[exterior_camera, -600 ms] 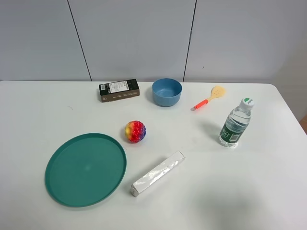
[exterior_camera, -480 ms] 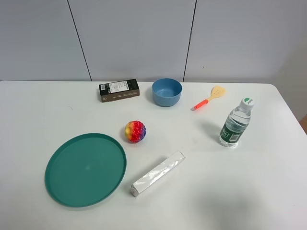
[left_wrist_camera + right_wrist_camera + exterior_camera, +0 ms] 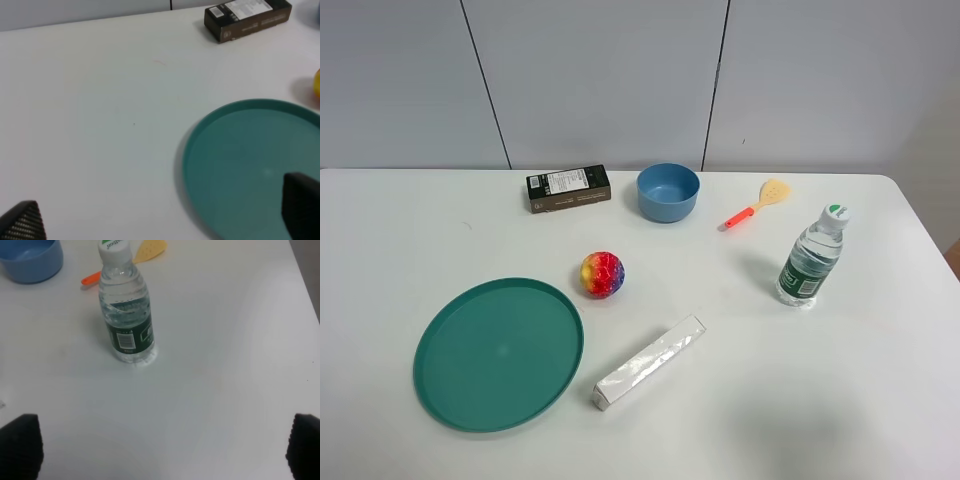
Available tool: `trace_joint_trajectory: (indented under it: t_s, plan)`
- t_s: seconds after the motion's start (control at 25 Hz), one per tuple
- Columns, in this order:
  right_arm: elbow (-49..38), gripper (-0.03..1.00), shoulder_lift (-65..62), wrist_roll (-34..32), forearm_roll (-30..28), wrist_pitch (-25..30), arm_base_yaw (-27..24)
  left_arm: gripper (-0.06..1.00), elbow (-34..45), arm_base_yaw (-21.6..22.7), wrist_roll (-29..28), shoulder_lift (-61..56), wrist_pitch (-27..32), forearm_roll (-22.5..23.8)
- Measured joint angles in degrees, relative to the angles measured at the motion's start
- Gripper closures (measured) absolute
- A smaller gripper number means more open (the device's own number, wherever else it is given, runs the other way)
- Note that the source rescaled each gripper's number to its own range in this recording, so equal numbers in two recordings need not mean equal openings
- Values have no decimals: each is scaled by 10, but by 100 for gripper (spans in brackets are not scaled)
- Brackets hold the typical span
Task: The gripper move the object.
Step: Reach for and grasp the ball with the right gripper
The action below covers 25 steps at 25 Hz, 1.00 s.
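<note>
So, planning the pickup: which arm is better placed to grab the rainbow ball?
Left, likely: the ball lies left of centre near the green plate, and shows in the left wrist view, not the right.

Only the dark fingertips [image 3: 301,205] of the left gripper [image 3: 161,216] show. Ahead of those jaws, the small bumpy rainbow ball [image 3: 317,82] is a yellow sliver at the frame edge, and the round teal plate [image 3: 240,150] runs out of frame. Ahead of the right gripper [image 3: 161,450] jaws, the round blue bowl [image 3: 30,260] is cropped, and the label print on the clear plastic water bottle [image 3: 125,315] is unreadable.
</note>
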State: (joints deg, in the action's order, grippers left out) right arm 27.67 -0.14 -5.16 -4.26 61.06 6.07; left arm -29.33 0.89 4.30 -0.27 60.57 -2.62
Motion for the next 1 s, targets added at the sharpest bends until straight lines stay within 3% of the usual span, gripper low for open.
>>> trace_joint_trajectory:
  t_s: [1.0]
  plan:
    - [0,-3,0,0,0,0,0,-6,0,0,0,0,0,0]
